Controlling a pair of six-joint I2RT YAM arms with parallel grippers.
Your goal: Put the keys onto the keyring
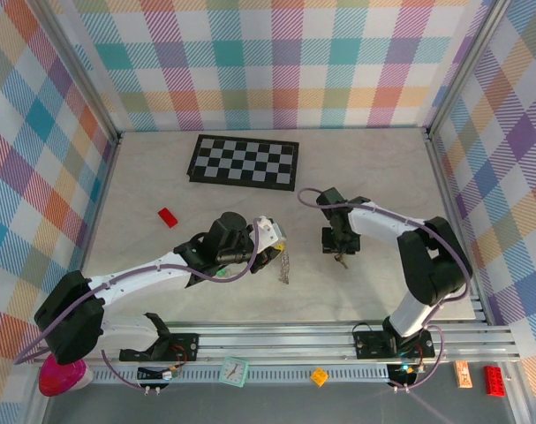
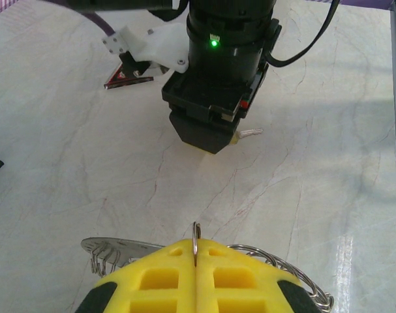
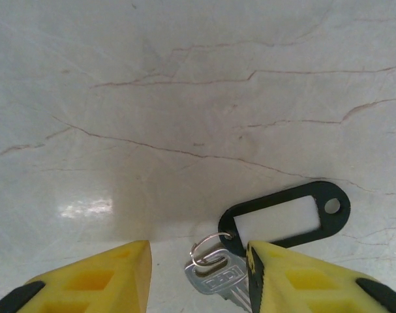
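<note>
Key [image 3: 214, 279]: silver, flat on the table [image 3: 184, 98], between the 2 yellow fingers [image 3: 100, 280] of my right gripper [image 3: 198, 261]. Jaws stand apart, not closed on it; I cannot tell whether the right finger touches it. 1 small wire loop [image 3: 207, 248] joins the key to a black tag [image 3: 286, 218] with a white insert, just beyond that finger.

Keyring [image 2: 113, 246]: held on edge in my left gripper [image 2: 195, 254], jaws clamped on it, fringe loops [image 2: 302, 277] spreading to both sides. The right gripper hangs just ahead of the left. Red triangle [image 2: 127, 79] lies beyond, to the left.
</note>
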